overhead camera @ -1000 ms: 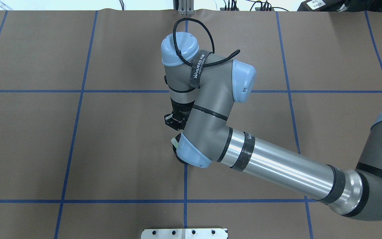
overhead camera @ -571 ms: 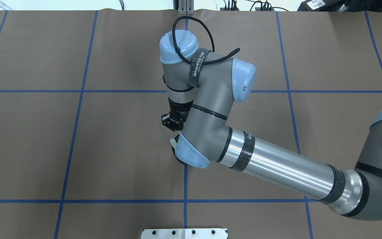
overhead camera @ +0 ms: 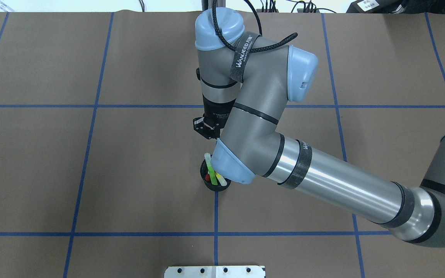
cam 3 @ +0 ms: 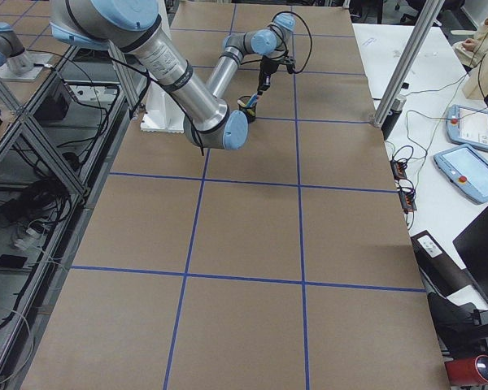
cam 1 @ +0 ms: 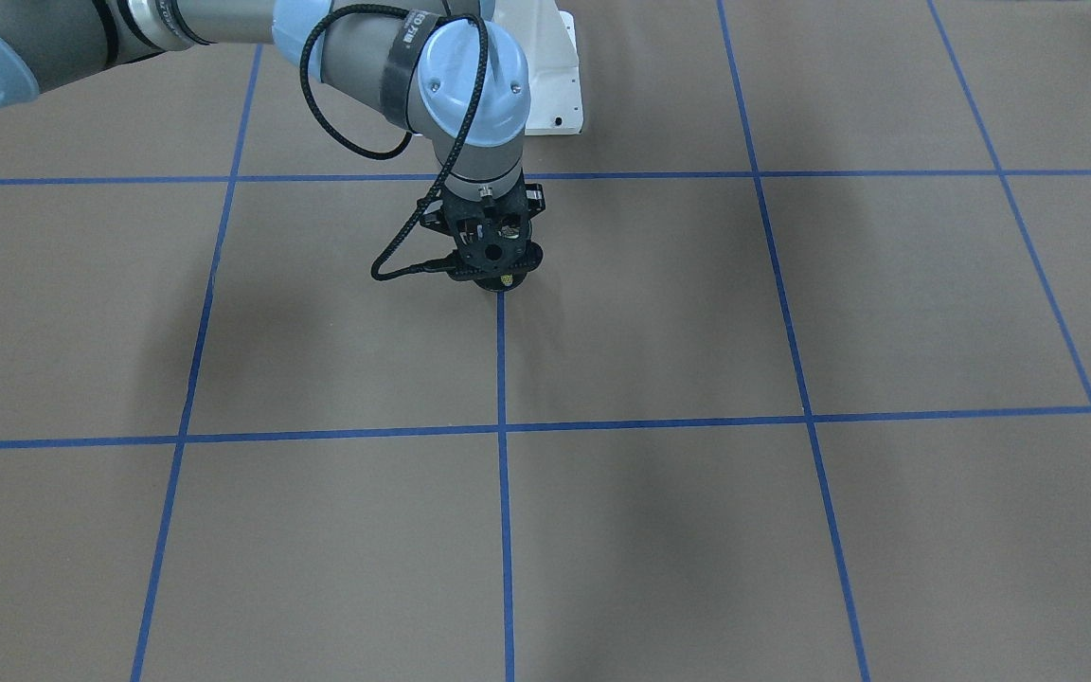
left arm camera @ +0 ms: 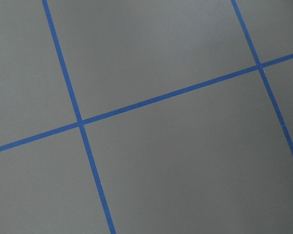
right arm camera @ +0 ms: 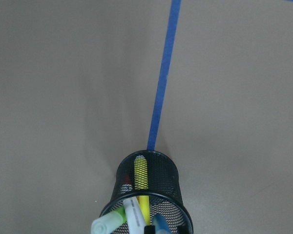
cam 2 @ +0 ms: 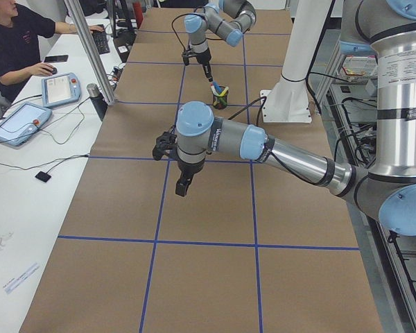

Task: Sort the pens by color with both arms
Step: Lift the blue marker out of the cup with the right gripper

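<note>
Brown paper squared off with blue tape lines (cam 1: 500,379) covered the long table (overhead camera: 33,173). A grey tubular right arm (overhead camera: 323,181) with light-blue joint caps reached in from the robot's edge. Its wrist was folded so that the black two-finger right gripper (cam 1: 496,263) pointed straight down just above a black mesh cup (right arm camera: 149,192). That cup stood upright on a tape line, about midway between the table's two ends. It was well apart from every edge, with wide squares of paper on all sides. The grey left arm (cam 2: 291,156) stretched high over the paper toward the robot's left end. Its black left gripper (cam 2: 183,186) hung downward near a tape line, well apart from the cup.

From overhead, a blue wrist cap covered part of the cup, and only a few pen ends showed. The right wrist camera looked into the cup and showed more: a slim yellow pen (right arm camera: 140,178), a light-green pen (right arm camera: 107,225) and a white-bodied pen (right arm camera: 133,210). A blue pen (right arm camera: 161,225) lay at the frame's bottom edge, perhaps between the fingers. Whether either gripper was spread or closed, I could not tell. The left-end view showed a person (cam 2: 14,41) seated at a white side desk (cam 2: 28,173).
</note>
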